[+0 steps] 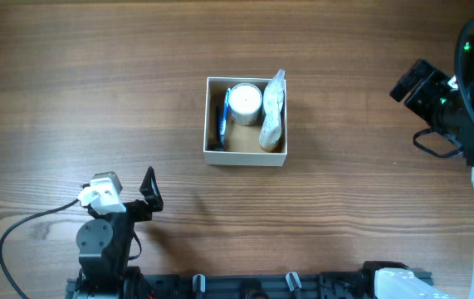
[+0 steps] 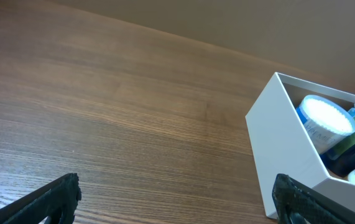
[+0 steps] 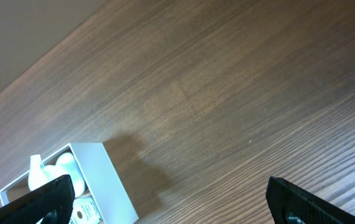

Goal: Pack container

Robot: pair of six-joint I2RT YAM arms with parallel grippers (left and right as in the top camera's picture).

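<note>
Left end effector [image 2: 176,200]: spread wide, empty.
Right end effector [image 3: 171,200]: spread wide, empty.
Container [image 1: 245,157]: on table [image 1: 95,66], holding jar [image 1: 244,100], blue tube [image 1: 221,116], pump bottle.

Black left gripper [image 2: 176,185], right gripper [image 3: 170,186]; white housings [image 1: 102,193].

Colours noted: square shallow cardboard box [image 1: 246,158], white walls and rim, tan-brown inside; small round jar [image 1: 244,101], white top, blue edge; slim stick-shaped item [image 1: 222,116], blue; plastic pump bottle, white; wooden table [image 1: 95,83], mid-brown, streaked grain.
</note>
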